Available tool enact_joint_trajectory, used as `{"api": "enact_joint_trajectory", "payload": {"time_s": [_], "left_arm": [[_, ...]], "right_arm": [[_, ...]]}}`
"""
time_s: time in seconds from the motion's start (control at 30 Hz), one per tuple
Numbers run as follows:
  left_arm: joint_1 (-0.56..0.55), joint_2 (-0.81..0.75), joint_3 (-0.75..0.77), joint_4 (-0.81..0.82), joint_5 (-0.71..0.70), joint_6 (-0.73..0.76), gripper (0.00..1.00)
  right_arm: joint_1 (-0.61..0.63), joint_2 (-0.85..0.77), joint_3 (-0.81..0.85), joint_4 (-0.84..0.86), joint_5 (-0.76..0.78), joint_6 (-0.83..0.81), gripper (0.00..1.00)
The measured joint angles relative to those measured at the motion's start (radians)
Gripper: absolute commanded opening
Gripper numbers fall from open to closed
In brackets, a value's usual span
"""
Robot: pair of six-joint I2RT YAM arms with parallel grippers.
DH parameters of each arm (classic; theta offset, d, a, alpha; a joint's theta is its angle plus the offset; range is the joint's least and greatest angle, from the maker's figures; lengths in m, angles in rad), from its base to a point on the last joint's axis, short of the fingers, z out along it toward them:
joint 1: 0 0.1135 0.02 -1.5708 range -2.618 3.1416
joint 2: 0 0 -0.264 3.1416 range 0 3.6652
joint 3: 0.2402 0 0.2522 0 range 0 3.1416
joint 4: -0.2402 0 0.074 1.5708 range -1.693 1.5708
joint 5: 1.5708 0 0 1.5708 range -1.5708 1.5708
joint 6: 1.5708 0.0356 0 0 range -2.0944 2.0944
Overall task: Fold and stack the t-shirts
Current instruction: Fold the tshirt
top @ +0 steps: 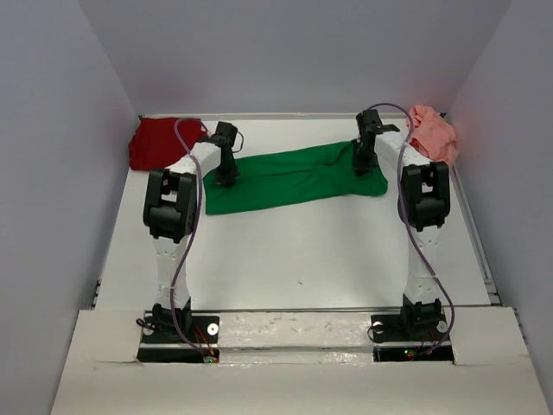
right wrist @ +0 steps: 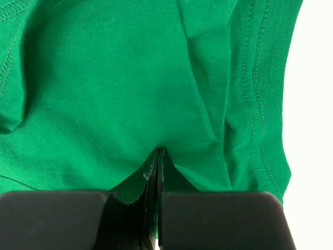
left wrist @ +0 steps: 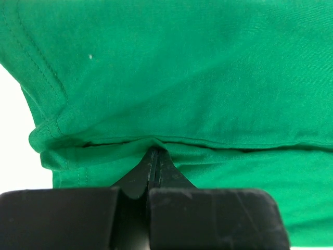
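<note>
Green t-shirt (top: 294,177) spread across white table (top: 302,251); left gripper (left wrist: 154,154) and right gripper (right wrist: 159,154) each clamped tight on its cloth.

Soft, even light falls from above. The overhead view is bright but slightly soft, with only faint shadows. The white counter (top: 302,251) looks nearly washed out there, and in both wrist views it burns to pure white off to the side of the jaws. Just beyond the jaws the green t-shirt (left wrist: 182,78) is sharp, its stitching clear, with dark shadow in the fold at their tips. The black jaws themselves are dim and show little detail.
</note>
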Motion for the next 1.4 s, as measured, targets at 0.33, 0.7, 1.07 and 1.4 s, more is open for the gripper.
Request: {"api": "enact_joint_trajectory", "payload": {"time_s": [0.33,0.7,1.07,1.4], "left_arm": [[0.01,-0.171,-0.297,0.179,0.161,-0.117,0.0],[-0.284,-0.435,-0.686,0.274,0.299,-0.336,0.0],[-0.751,-0.254,-0.453,0.156,0.416,-0.502,0.0],[-0.949,-0.143,-0.178,0.048,0.424,-0.502,0.0]], "right_arm": [[0.0,0.138,0.244,-0.118,0.005,-0.06,0.0],[-0.008,0.374,0.67,-0.204,-0.059,-0.164,0.0],[-0.013,0.391,0.691,-0.2,-0.209,-0.232,0.0],[-0.013,0.408,0.713,-0.174,-0.267,-0.254,0.0]]}}
